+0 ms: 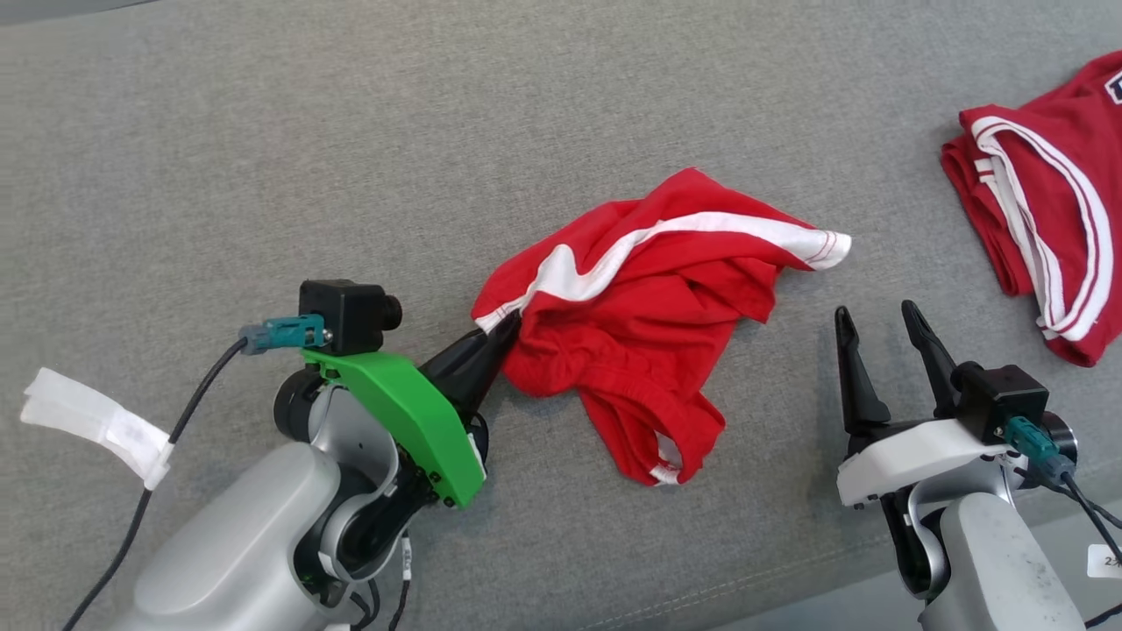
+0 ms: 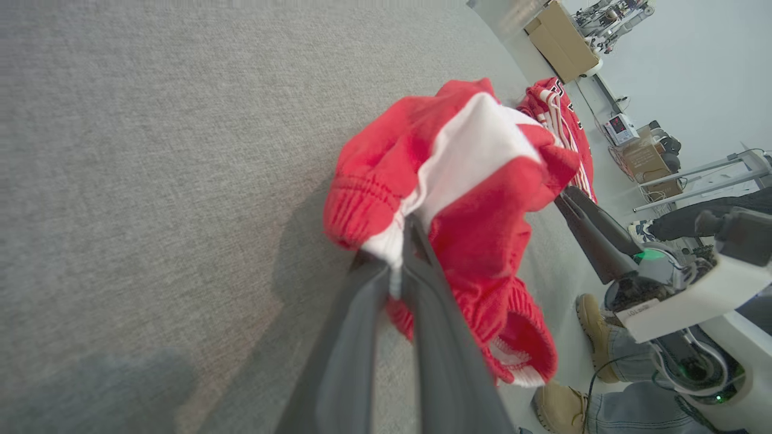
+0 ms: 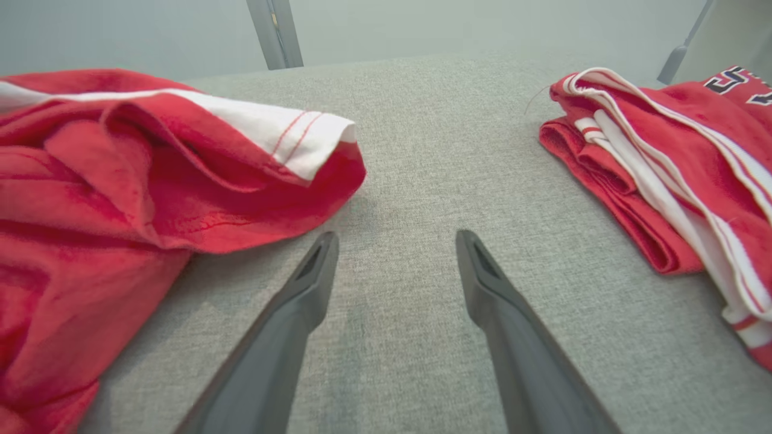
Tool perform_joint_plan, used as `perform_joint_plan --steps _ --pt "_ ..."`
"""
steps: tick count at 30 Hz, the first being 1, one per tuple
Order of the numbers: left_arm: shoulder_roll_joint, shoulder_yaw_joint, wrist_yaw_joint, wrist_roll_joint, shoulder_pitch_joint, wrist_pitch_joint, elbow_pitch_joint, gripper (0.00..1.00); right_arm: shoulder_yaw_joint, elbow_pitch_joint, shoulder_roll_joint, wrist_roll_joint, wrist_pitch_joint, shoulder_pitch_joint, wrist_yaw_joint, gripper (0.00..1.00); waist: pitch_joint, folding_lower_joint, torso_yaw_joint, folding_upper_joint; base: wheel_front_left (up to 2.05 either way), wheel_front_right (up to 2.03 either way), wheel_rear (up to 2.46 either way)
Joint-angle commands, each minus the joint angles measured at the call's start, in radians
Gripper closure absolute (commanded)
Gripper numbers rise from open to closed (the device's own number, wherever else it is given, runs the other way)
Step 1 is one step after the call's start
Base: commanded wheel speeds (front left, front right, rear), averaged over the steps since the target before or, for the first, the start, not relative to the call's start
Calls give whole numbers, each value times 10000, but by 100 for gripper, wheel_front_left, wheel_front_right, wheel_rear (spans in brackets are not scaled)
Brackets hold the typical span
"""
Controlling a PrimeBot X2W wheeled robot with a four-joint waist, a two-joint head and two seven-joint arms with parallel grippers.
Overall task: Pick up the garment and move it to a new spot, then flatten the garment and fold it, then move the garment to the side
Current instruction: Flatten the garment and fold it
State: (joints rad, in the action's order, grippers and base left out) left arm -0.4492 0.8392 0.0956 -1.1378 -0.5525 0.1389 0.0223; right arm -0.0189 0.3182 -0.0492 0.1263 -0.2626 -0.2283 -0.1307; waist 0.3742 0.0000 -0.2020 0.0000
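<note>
The garment (image 1: 649, 307) is a crumpled red piece with a white band, lying mid-surface on the grey cloth. My left gripper (image 1: 508, 329) is shut on its left white-trimmed edge; in the left wrist view the fingertips (image 2: 401, 241) pinch the white hem of the garment (image 2: 476, 181). To the right of the garment my right gripper (image 1: 877, 315) stands open, fingers pointing up the head view, nothing between them. The right wrist view has the right gripper (image 3: 395, 241) over bare cloth, with the garment (image 3: 120, 175) to its left, apart from the fingers.
A second red garment with white stripes (image 1: 1043, 219) lies folded at the far right edge. A white strip of tape (image 1: 96, 421) wraps the left arm's cable. A person's boots (image 2: 597, 328) stand on the floor beside the surface. Boxes and equipment (image 2: 567, 36) stand beyond.
</note>
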Motion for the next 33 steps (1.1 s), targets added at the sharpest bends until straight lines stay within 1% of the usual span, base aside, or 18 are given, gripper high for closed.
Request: perform_joint_plan --steps 1,2,3,7,12,17,19,21,23,25,29,31,33 --pt "69 -48 -49 -39 102 -86 -41 33 -19 22 -29 -33 -29 50 1 0 -171 0 336 0 0 0 0" --pt "152 -92 -58 -44 101 -210 -64 4 -5 32 -27 -88 -29 35 0 0 -211 0 407 0 0 0 0" --pt "219 -119 -54 -66 109 -285 -60 0 -2 40 -27 -130 -29 31 0 0 -252 0 469 0 0 0 0" --pt "360 -221 31 208 74 -771 23 0 26 110 -30 -249 -29 76 1 0 -421 0 640 0 0 0 0" --pt "251 -406 101 482 303 -1359 182 0 -36 155 -30 -381 -31 217 1 0 -622 0 701 0 0 0 0" --pt "107 -683 133 391 690 -1923 233 0 -290 69 -59 -546 -31 394 0 0 -852 0 776 0 0 0 0" --pt "106 -745 92 562 723 -2202 268 0 -357 39 -82 -589 -29 442 0 0 -897 0 817 0 0 0 0" --pt "292 -660 -5 561 701 -2330 256 0 -367 21 -108 -623 -31 435 0 0 -932 0 853 0 0 0 0" --pt "570 -485 -68 552 615 -2292 220 0 -344 33 -124 -652 -31 419 0 0 -957 0 878 0 0 0 0" --pt "809 -183 -13 598 538 -2030 324 0 -247 62 -116 -660 -31 365 0 0 -972 0 861 0 0 0 0" --pt "1198 288 297 552 410 -1376 771 0 -21 75 -93 -621 -31 244 0 0 -907 0 698 0 0 0 0" --pt "1312 303 455 585 292 -1298 1064 0 73 40 -86 -545 -29 220 0 0 -821 0 575 0 0 0 0" --pt "1406 282 499 521 208 -1245 1330 0 59 12 -79 -493 -29 204 0 0 -733 0 455 0 0 0 0"
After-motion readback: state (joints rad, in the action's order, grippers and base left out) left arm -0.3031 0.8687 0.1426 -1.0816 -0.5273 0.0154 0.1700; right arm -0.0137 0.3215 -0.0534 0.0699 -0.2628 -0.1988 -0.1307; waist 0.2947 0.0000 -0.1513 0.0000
